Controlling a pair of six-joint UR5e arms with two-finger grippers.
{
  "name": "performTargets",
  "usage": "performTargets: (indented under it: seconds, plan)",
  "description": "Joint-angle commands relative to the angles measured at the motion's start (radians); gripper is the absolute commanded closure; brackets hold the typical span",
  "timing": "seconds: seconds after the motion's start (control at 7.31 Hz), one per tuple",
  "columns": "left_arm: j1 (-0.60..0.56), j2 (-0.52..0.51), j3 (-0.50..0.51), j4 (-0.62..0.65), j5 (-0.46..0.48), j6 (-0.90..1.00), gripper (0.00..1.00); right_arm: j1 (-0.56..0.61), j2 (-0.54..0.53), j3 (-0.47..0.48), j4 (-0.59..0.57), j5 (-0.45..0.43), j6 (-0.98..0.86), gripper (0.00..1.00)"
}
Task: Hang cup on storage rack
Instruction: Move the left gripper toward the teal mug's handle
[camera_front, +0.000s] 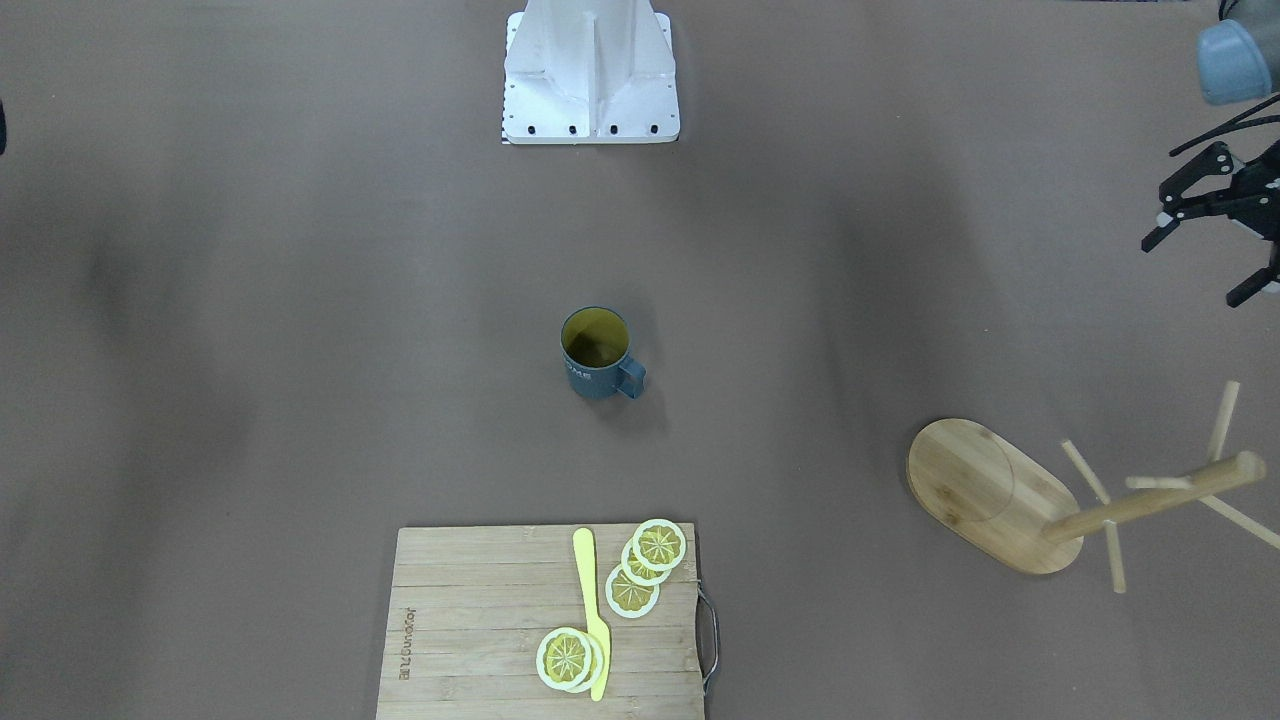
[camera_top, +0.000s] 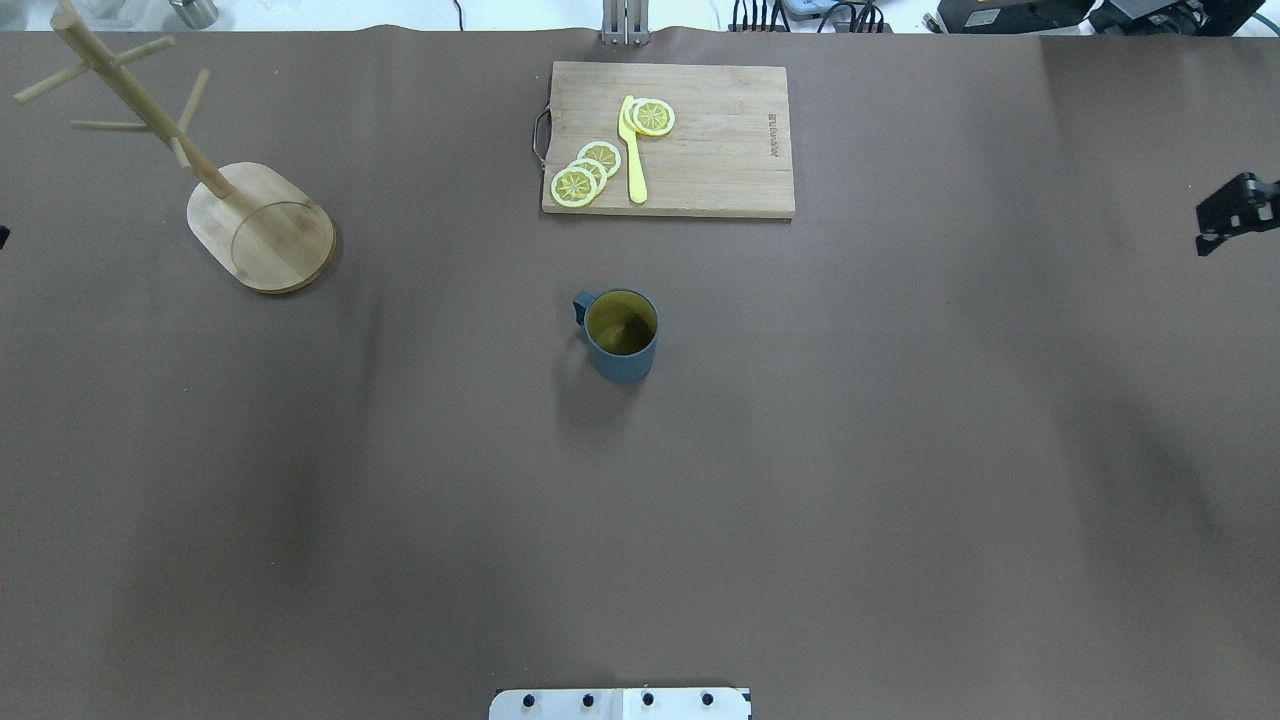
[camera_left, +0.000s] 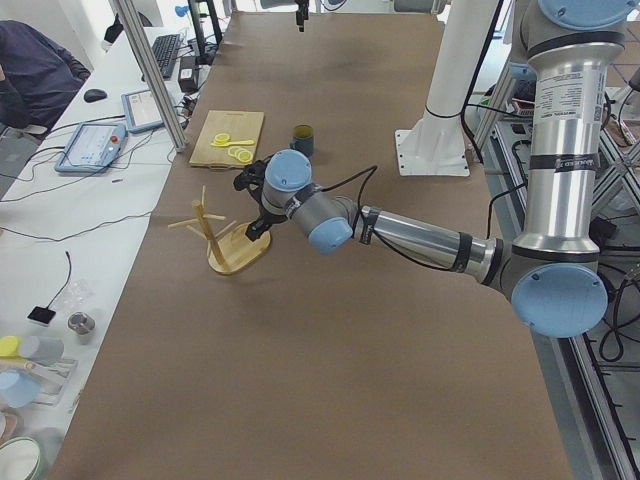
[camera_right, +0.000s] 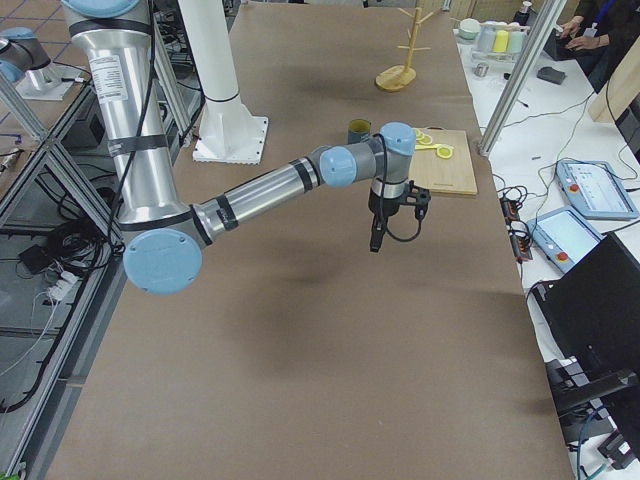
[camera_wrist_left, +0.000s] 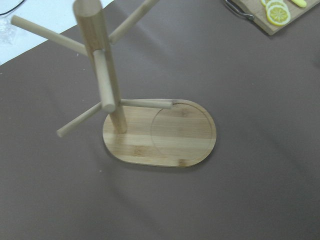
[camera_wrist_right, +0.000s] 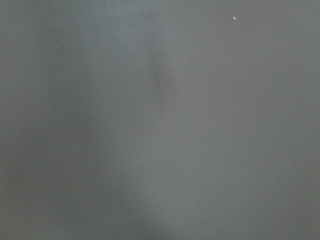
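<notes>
The dark teal cup (camera_front: 597, 360) with a yellow inside stands upright mid-table, apart from both grippers; it also shows in the overhead view (camera_top: 621, 335), handle toward the rack side. The bamboo storage rack (camera_front: 985, 492) stands on the robot's left at the far side (camera_top: 262, 228), its pegs bare. My left gripper (camera_front: 1200, 268) is open and empty, hovering near the rack, which fills the left wrist view (camera_wrist_left: 180, 135). My right gripper (camera_top: 1235, 215) shows only partly at the table's right edge, far from the cup; it is open.
A wooden cutting board (camera_top: 715, 150) with lemon slices (camera_top: 585, 172) and a yellow knife (camera_top: 633, 150) lies beyond the cup. The robot's white base (camera_front: 590, 90) stands at the near edge. The right wrist view shows only brown table.
</notes>
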Motion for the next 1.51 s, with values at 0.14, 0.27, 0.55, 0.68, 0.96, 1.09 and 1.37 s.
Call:
performTargets:
  seconds: [0.14,0.27,0.55,0.68,0.96,1.09,1.37]
  plan:
    - [0.188,-0.07,0.004,-0.048,0.055,-0.113,0.02,0.174,-0.152,-0.038,0.058,0.052,-0.31,0.0]
    - [0.263,-0.116,0.024,-0.069,0.111,-0.135,0.02,0.229,-0.18,-0.064,0.058,0.055,-0.416,0.0]
    - [0.392,-0.241,0.155,-0.196,0.234,-0.143,0.02,0.291,-0.214,-0.086,0.058,0.055,-0.465,0.0]
    - [0.441,-0.313,0.221,-0.212,0.274,-0.147,0.02,0.294,-0.228,-0.086,0.058,0.052,-0.468,0.0]
    - [0.54,-0.382,0.291,-0.24,0.311,-0.202,0.02,0.3,-0.237,-0.086,0.063,0.051,-0.465,0.0]
    - [0.549,-0.41,0.314,-0.246,0.313,-0.227,0.02,0.302,-0.237,-0.086,0.063,0.051,-0.463,0.0]
    - [0.635,-0.45,0.326,-0.31,0.487,-0.236,0.02,0.303,-0.239,-0.086,0.063,0.052,-0.46,0.0]
